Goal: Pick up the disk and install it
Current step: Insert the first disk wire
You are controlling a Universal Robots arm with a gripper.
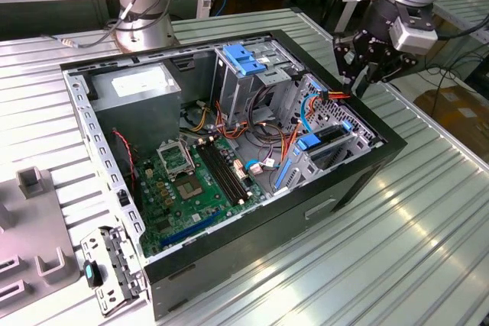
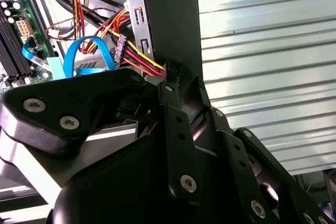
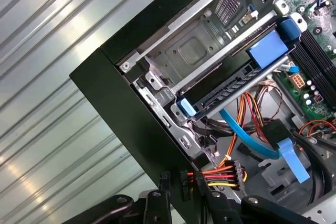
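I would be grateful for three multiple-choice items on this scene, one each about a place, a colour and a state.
1. Where is the disk?
A) on the table
B) in the drive cage inside the case
C) on the power supply

2. What colour are the disk's side rails?
A) red
B) blue
C) yellow

3. In what state is the case?
A) open, insides exposed
B) closed by a panel
C) wrapped in foil

Answers:
1 B: in the first wrist view the disk sits in the drive cage.
2 B: the side rails end in a bright blue tab.
3 A: the motherboard lies in plain sight in the exterior view.
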